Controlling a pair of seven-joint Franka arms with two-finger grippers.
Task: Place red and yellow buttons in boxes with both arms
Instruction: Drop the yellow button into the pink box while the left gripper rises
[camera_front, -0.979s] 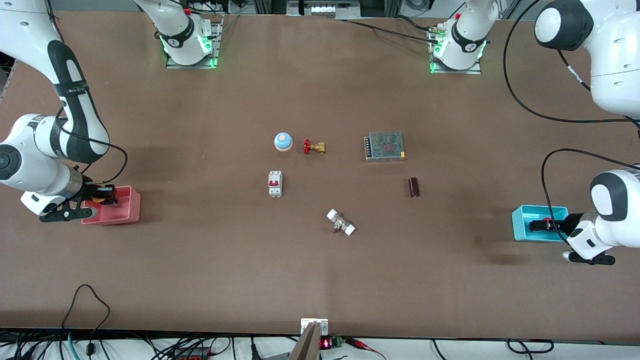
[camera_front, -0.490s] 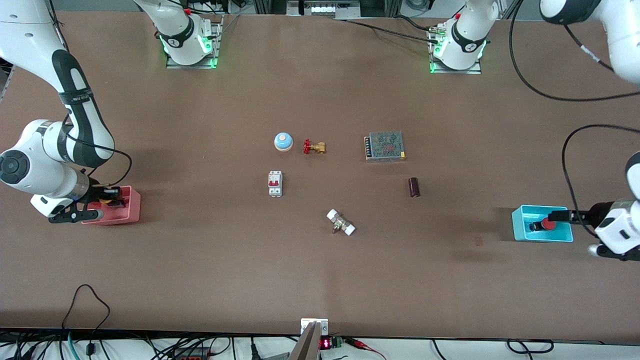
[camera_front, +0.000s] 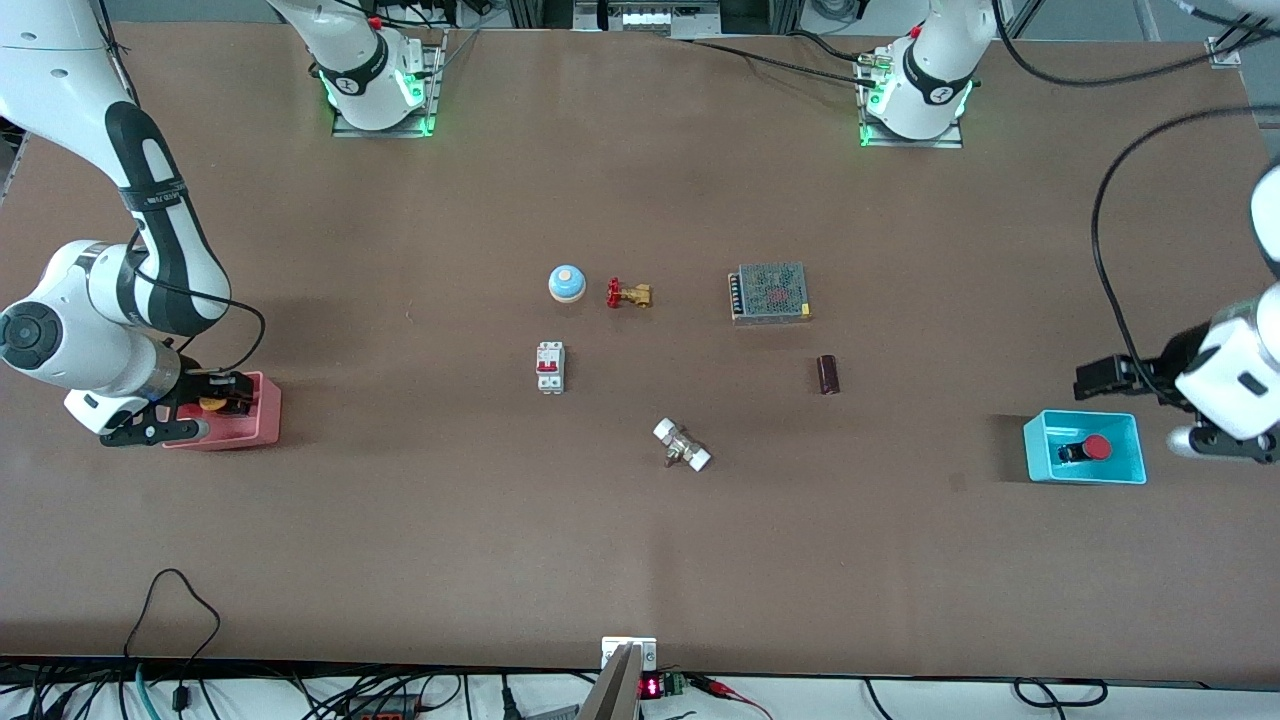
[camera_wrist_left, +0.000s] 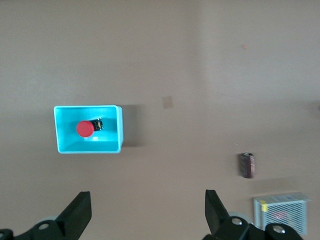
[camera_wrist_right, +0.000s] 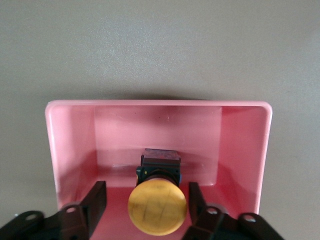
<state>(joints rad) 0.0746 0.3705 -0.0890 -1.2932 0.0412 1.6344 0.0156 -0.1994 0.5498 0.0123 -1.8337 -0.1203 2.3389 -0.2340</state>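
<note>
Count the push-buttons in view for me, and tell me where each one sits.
2. The red button lies in the cyan box; the yellow button is inside the pink box, between the right gripper's fingers.

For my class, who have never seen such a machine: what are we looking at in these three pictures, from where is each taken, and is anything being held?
Two white robot arms work at a brown table. One picture looks down from across the table; the others come from cameras on each wrist. The left gripper, jaws wide open, hangs above the table beside the cyan box, where the red button lies. The right gripper is in the pink box, its jaws parted either side of the yellow button, which sits in the box. Spare parts lie mid-table.
</note>
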